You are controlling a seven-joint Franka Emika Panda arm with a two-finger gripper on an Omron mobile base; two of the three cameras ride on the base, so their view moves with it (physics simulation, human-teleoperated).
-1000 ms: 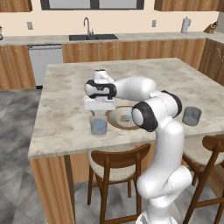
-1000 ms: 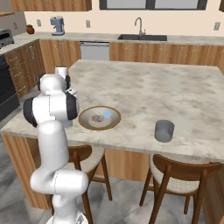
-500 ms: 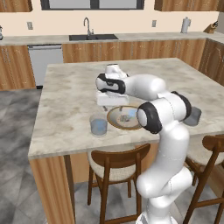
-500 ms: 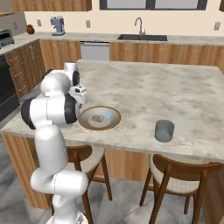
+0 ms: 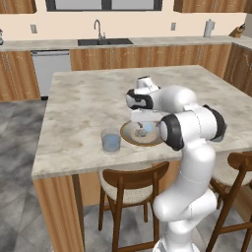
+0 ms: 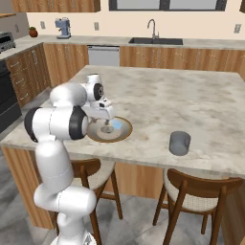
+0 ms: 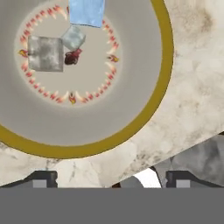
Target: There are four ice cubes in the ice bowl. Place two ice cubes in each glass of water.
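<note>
Kitchen island [image 5: 78, 108], marble top: near its front edge one glass of water [image 5: 111, 141] waits beside the ice bowl [image 7: 162, 65], the other glass [image 6: 179, 142] well apart along that edge. Over the bowl hangs the gripper [image 7: 109, 179], jaws wide and empty, lining up on the ice cubes [image 7: 86, 11] clustered at the bowl's middle.

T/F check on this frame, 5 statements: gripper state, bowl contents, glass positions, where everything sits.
1. The gripper is open and holds nothing. True.
2. The ice bowl has no cubes in it. False: ice cubes lie in its middle, seen from the hand view.
3. The gripper hangs over the ice bowl. True: both base views show the hand above it.
4. Both glasses stand side by side, touching. False: one glass is on one side of the bowl, the other glass well off on the other side.
5. The bowl sits on the floor. False: it rests on the marble island.
</note>
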